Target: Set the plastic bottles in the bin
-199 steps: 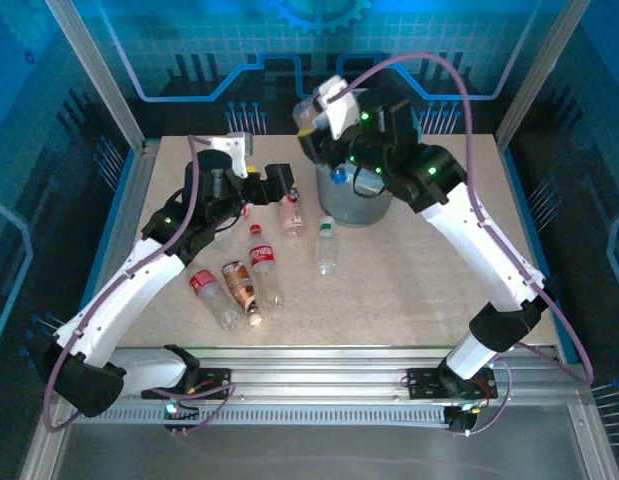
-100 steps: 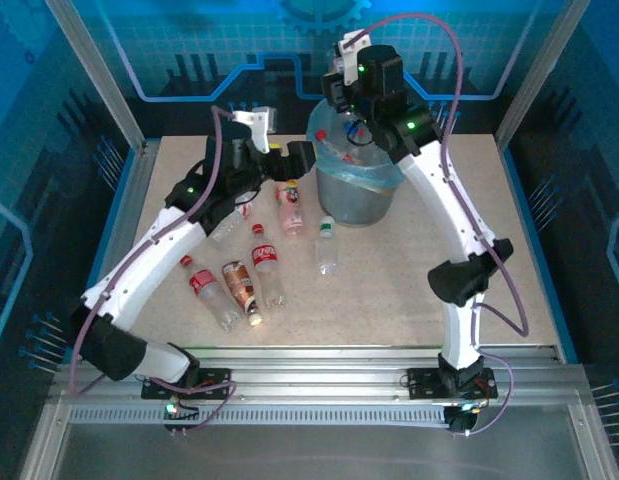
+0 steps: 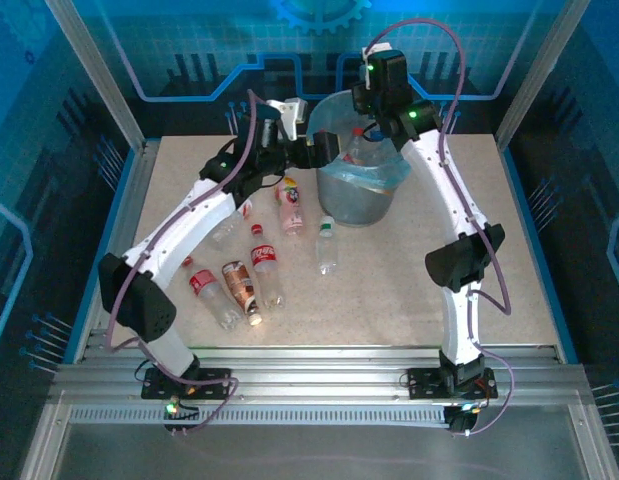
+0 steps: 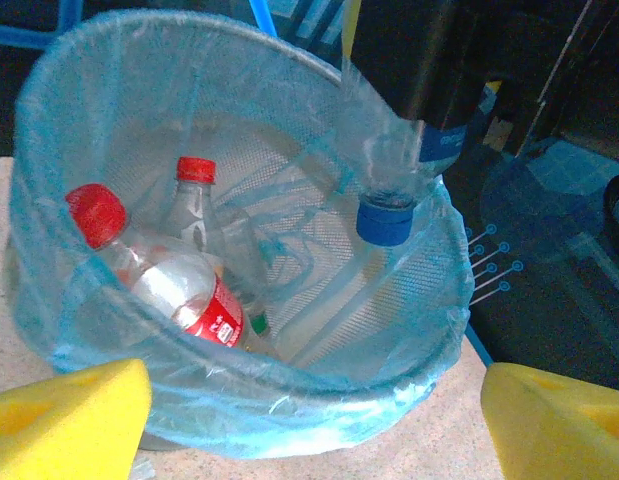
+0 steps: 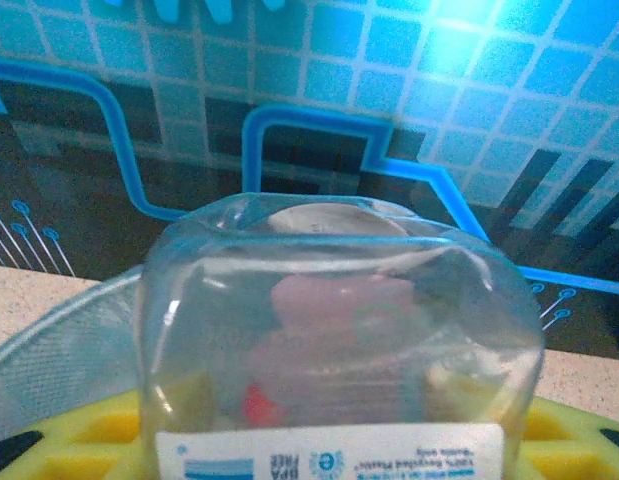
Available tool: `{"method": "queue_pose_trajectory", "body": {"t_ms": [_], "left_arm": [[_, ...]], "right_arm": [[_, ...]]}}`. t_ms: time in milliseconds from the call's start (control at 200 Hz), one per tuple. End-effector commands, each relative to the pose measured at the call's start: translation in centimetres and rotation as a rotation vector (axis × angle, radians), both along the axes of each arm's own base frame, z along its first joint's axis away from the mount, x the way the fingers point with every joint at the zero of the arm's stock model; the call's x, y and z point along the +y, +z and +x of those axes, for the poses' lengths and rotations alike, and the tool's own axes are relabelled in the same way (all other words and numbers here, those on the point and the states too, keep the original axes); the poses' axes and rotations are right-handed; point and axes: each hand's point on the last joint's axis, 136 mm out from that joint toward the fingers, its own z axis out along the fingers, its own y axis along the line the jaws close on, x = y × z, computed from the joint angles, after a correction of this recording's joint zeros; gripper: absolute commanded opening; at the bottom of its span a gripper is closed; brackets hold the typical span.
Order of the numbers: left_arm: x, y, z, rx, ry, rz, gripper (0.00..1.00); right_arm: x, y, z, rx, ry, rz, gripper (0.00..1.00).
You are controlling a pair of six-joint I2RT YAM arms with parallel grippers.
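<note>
both arms have shifted since a second ago: the left gripper (image 3: 322, 150) has reached the bin (image 3: 354, 210) at its left rim, and the right gripper (image 5: 319, 450) has swung to its far side. the left jaws stand apart, grasping nothing. the right jaws are clenched on one blue-capped bottle (image 4: 387, 215), which hangs cap-down over the far rim. two red-capped bottles (image 4: 179, 290) lie inside the bin. six more lie on the table (image 3: 439, 270): a pink-labelled bottle (image 3: 289, 212), a green-capped bottle (image 3: 327, 245), a red-labelled bottle (image 3: 265, 265), a brown-labelled bottle (image 3: 239, 285), a red-topped bottle (image 3: 211, 297) and a clear bottle (image 3: 227, 228) partly under the left arm.
</note>
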Motion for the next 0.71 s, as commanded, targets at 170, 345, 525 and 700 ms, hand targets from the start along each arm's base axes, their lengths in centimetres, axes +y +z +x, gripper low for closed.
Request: {"method": "queue_pose_trajectory", "body": {"t_ms": [170, 345, 525, 700], "left_arm": [[-2.5, 0.7, 0.5, 0.024, -0.054, -0.049, 0.86], [-2.8, 0.3, 0.6, 0.04, -0.058, -0.042, 0.86], [-3.0, 0.1, 0.4, 0.05, -0.062, -0.039, 0.86], [-2.9, 0.4, -0.3, 0.049, -0.066, -0.035, 0.86]], "right_arm": [[-1.4, -4.9, 1.2, 0.107, -0.035, -0.035, 0.59], [-1.3, -6.2, 1.0, 0.137, -0.025, -0.037, 0.68], [-1.7, -6.1, 0.3, 0.149, -0.042, -0.032, 0.79], [-1.7, -5.0, -0.6, 0.141, -0.034, -0.022, 0.79]]}}
